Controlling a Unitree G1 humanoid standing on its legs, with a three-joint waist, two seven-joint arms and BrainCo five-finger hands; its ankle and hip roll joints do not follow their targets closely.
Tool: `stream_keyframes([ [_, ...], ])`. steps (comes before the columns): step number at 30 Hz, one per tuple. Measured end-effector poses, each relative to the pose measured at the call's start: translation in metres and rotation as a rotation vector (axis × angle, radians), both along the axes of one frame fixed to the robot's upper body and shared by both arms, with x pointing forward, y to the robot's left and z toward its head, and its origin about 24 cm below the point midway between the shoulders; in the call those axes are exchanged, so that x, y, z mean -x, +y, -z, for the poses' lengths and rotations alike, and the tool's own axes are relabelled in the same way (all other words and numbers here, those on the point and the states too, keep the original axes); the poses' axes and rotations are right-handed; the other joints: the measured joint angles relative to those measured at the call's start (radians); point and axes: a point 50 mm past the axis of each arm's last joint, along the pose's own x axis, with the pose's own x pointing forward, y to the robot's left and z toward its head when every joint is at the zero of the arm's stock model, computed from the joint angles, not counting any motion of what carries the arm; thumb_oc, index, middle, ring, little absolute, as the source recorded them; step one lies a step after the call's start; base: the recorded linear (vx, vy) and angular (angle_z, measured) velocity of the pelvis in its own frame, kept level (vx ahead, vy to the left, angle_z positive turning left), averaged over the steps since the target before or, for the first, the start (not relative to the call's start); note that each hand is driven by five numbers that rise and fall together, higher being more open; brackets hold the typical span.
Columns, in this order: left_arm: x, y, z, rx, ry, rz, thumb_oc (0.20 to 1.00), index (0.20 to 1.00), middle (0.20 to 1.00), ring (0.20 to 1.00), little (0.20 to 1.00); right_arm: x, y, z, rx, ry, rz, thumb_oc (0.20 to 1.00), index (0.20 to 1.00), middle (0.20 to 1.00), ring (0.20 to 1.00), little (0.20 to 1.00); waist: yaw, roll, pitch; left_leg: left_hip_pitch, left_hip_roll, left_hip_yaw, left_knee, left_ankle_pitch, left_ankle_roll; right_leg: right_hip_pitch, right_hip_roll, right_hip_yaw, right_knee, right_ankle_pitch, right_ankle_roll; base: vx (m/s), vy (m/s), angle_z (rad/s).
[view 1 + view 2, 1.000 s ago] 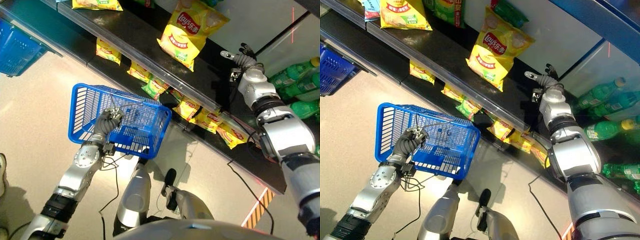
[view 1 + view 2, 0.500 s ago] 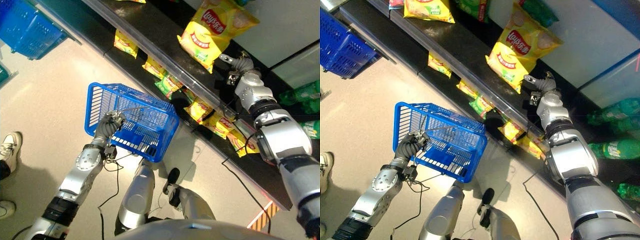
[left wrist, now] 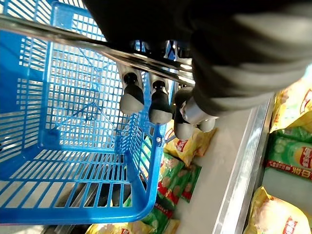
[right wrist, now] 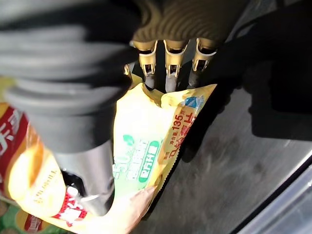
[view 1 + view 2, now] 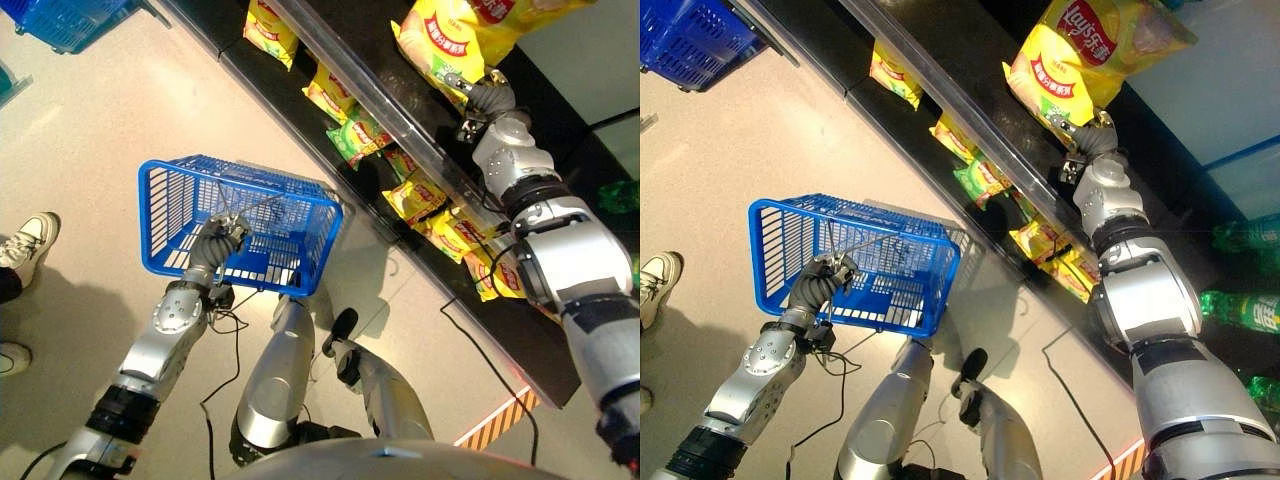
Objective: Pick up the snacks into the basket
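1. While the robot stood before it, the black shelf (image 5: pixel 352 62) ran slantwise across the head views and served as the landmark for everything else, with a clear strip along its front edge.
2. Out on the pale floor (image 5: pixel 120 110), well clear of the shelf's front edge, hung the blue basket (image 5: pixel 170 215), carried in the air with nothing visible inside it.
3. On top of the shelf, near its front edge, lay the large yellow chip bag (image 5: pixel 1080 55), the snack of the task, not yet lifted into the basket.
4. At the near corner of that bag, over the shelf, was the right hand (image 5: pixel 1087 138); in its wrist view its fingers (image 4: pixel 169 68) lay behind the bag's edge and the thumb (image 4: pixel 92 170) lay across the front, so the bag's corner sat between them, not yet pinched.
5. Away from the shelf, at the basket's near side, the left hand (image 5: pixel 217 240) had its fingers (image 3: pixel 158 105) curled round the wire handle (image 3: pixel 87 46).
6. Under the shelf's front edge, on the lower level, small yellow and green snack packets (image 5: pixel 355 135) lay in a row.
7. Farthest from the shelf, at the edge of the floor, a person's white shoe (image 5: pixel 28 238) showed.
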Motion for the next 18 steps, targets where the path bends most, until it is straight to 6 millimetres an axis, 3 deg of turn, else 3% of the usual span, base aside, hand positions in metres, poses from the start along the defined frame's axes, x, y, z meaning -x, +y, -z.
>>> stream_keyframes([
  [6, -0.004, -0.007, -0.004, -0.002, -0.013, 0.026, 0.200, 0.200, 0.200, 0.200, 0.200, -0.001, 0.003, -0.009, -0.068, -0.026, -0.011, 1.000, 1.000, 1.000, 1.000, 1.000, 0.020, 0.002, 0.001, -0.012, -0.009, -0.014, -0.002, 0.000, -0.001, -0.002, -0.006, -0.018, -0.001, -0.008, 0.002, 0.03, 0.002, 0.13],
  [7, -0.004, -0.008, -0.003, -0.003, -0.011, 0.034, 0.200, 0.200, 0.200, 0.200, 0.200, -0.001, 0.003, -0.009, -0.074, -0.028, -0.011, 0.200, 0.200, 0.200, 0.200, 0.200, 0.023, 0.002, 0.001, -0.012, -0.010, -0.014, -0.002, 0.000, -0.001, -0.002, -0.007, -0.018, -0.001, -0.008, 0.003, 0.00, 0.000, 0.00],
  [18, -0.009, -0.019, -0.007, 0.018, -0.018, 0.075, 0.200, 0.200, 0.200, 0.200, 0.200, -0.002, 0.004, -0.012, -0.100, -0.035, -0.019, 0.200, 0.200, 0.200, 0.200, 0.200, 0.032, 0.015, 0.009, -0.012, -0.027, -0.017, -0.005, 0.000, 0.000, -0.002, -0.023, -0.022, 0.003, -0.018, 0.014, 0.01, -0.001, 0.02],
])
